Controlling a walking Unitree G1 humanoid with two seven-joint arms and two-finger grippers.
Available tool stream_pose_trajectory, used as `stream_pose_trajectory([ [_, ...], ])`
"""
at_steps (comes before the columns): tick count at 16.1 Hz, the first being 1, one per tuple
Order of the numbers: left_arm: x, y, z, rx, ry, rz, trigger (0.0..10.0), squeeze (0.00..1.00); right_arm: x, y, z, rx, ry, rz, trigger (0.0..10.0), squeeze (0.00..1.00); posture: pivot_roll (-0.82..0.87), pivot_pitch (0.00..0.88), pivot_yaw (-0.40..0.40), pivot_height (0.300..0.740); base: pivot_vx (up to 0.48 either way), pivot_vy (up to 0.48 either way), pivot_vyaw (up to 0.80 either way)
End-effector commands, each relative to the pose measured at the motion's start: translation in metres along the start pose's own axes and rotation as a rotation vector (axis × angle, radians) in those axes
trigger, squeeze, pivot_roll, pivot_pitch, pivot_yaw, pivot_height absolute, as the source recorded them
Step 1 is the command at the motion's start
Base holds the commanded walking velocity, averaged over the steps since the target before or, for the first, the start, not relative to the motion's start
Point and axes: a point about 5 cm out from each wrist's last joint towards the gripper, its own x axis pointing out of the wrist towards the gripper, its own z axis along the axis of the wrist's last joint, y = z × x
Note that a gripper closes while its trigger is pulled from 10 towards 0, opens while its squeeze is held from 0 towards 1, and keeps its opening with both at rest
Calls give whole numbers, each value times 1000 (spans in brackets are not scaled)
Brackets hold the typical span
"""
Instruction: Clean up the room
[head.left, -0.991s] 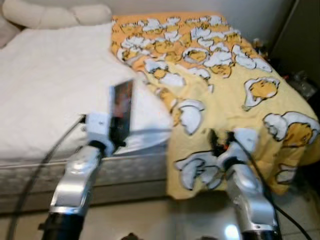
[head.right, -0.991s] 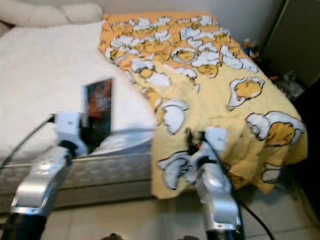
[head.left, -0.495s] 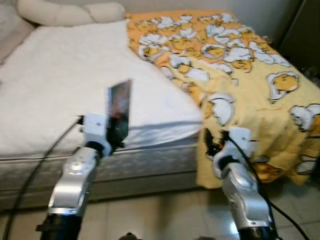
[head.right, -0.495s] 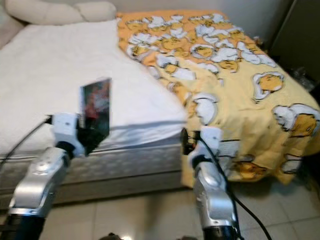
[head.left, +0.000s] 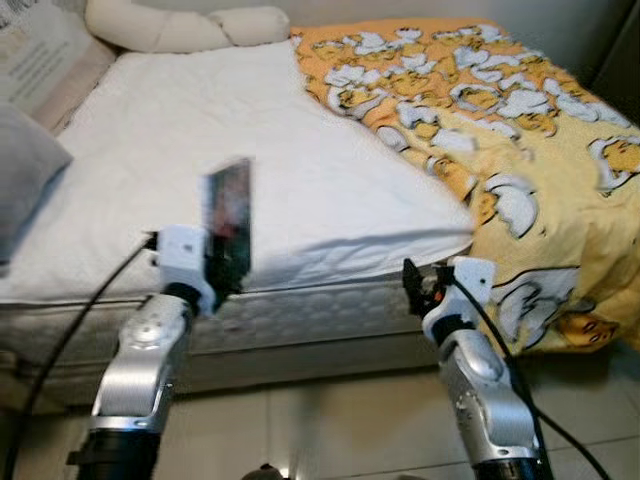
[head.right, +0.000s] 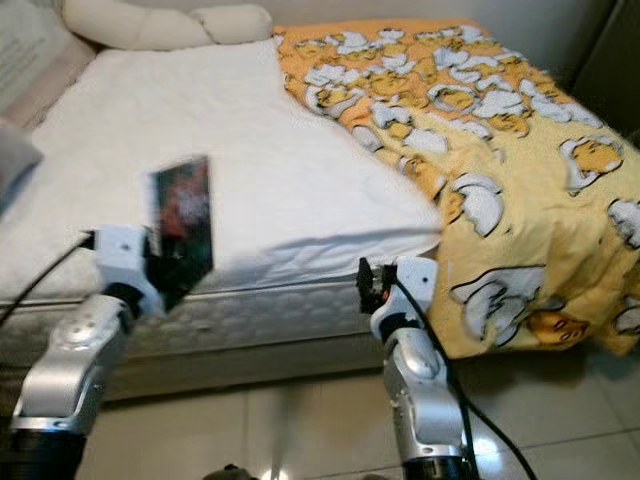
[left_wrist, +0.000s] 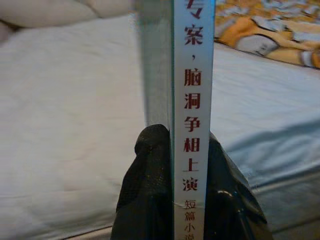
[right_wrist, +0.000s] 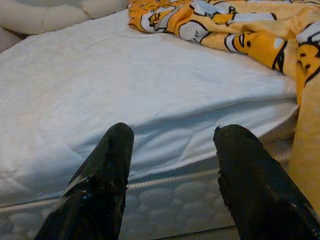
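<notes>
Spanning the scene, the bed (head.left: 300, 170) shows bare white mattress, its yellow egg-print blanket (head.left: 520, 130) heaped toward the right and unspread, so tidying looks barely begun. The left gripper (left_wrist: 172, 165) holds its jaws clenched on an upright book (head.left: 228, 228) before the mattress edge; the right gripper (right_wrist: 172, 165), jaws released, hovers near the mattress corner above bare floor (head.right: 270, 420).

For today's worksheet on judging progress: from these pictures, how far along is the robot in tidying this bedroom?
Already done: a book has been picked up. In hand: the left gripper is shut on it, holding it upright in front of the bed. The right gripper is open and empty. Left: the book is not yet put away, and the yellow blanket lies rumpled, pushed to one side of the mattress.
</notes>
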Motion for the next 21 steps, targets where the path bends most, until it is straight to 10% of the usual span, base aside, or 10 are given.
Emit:
stream_pose_trajectory([
  [1, 1, -8, 11, 10, -53, -24, 10000, 0, -1, -6, 3, -13, -15, -17, 10000, 0, -15, 0, 46, 740, 0, 428, 0],
  [21, -9, 2, 11, -38, -82, 29, 10000, 0, 1, 0, -1, 10, -5, 2, 10000, 0, -2, 0, 31, 740, 0, 252, 0],
])
